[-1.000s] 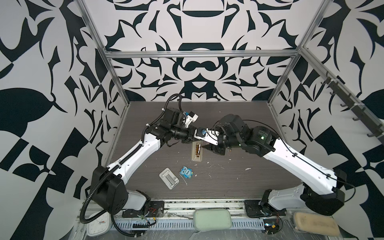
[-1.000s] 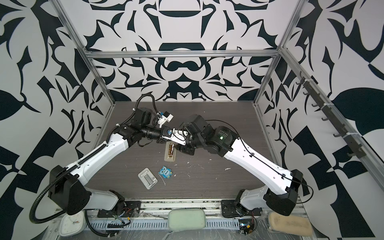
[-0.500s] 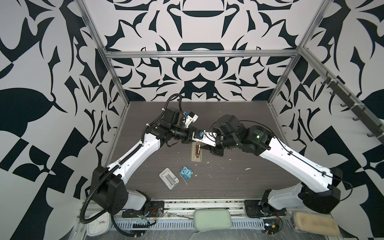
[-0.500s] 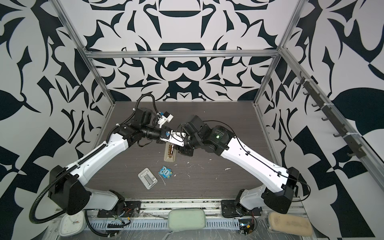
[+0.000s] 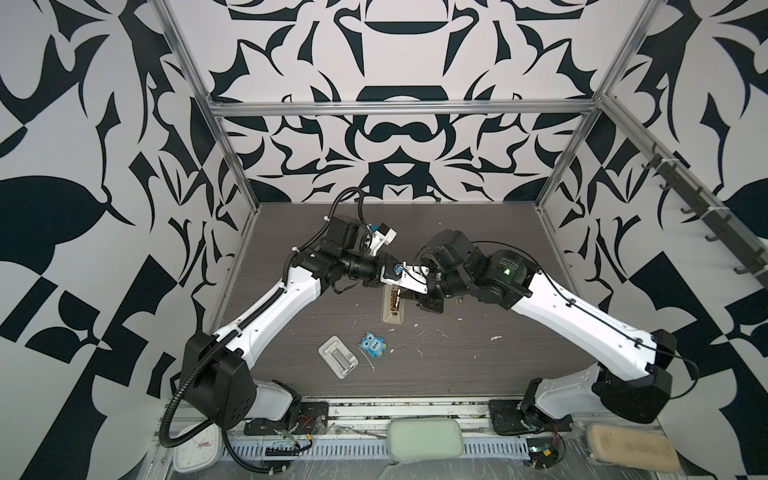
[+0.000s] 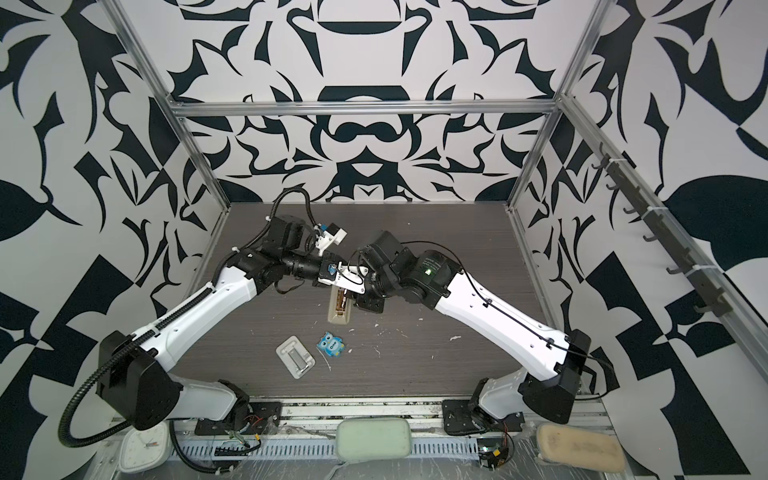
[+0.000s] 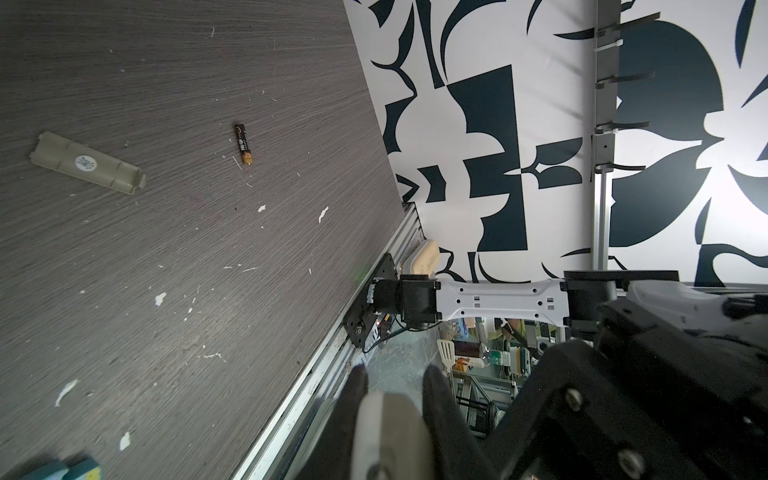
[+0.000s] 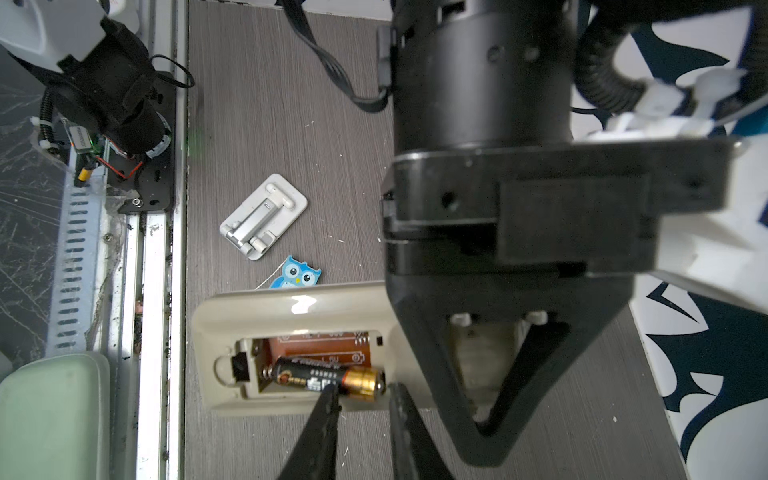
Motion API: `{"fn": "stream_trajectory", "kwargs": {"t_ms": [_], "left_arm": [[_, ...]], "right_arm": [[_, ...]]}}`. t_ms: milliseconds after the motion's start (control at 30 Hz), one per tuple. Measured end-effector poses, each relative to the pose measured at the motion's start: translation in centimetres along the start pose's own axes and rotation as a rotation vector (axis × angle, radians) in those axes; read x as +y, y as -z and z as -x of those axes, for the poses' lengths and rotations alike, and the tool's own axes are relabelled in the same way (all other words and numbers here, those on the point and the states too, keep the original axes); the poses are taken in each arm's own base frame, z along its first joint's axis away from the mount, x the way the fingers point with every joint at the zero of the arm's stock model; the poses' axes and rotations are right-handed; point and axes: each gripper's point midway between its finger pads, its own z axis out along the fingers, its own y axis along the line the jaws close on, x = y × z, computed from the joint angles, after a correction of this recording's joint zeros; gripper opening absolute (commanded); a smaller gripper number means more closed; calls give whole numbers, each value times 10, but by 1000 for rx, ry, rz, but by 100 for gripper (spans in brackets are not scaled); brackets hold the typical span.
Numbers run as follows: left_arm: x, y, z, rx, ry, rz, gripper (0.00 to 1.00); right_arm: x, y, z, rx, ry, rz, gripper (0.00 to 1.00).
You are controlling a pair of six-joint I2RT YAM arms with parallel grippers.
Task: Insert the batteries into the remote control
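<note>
A: Where do things stand?

B: The left tool [image 8: 498, 322] clamps the remote control [image 8: 291, 307] at the end away from its battery bay [image 8: 316, 345]. One battery [image 8: 324, 374] lies in that bay, its gold end by the right tool [image 8: 361, 392], whose jaws stand slightly apart; gripping or not, I cannot tell.

A: Risks?

B: Pressed askew, the spring may kick that battery out. The other battery [image 7: 244, 144] lies on the worktop [image 7: 166, 270], apart from the remote control.

Battery [image 8: 328, 376] in remote control [image 5: 393, 319] bay; owl item [image 5: 372, 344] & tray [image 5: 325, 348] in front, tray left; 2nd battery [image 7: 244, 144] on table [image 5: 457, 365] nr cover [image 7: 87, 163].
</note>
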Motion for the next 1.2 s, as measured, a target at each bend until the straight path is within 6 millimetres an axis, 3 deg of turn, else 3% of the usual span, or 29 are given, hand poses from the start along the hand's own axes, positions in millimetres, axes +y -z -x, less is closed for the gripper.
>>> {"fn": "stream_trajectory", "kwargs": {"t_ms": [800, 1033, 1200], "left_arm": [[9, -2, -3, 16, 28, 26, 0], [5, -1, 0, 9, 13, 23, 0], [5, -1, 0, 8, 7, 24, 0]], "right_arm": [[5, -7, -12, 66, 26, 40, 20], [5, -7, -17, 90, 40, 38, 44], [3, -7, -18, 97, 39, 27, 44]]}}
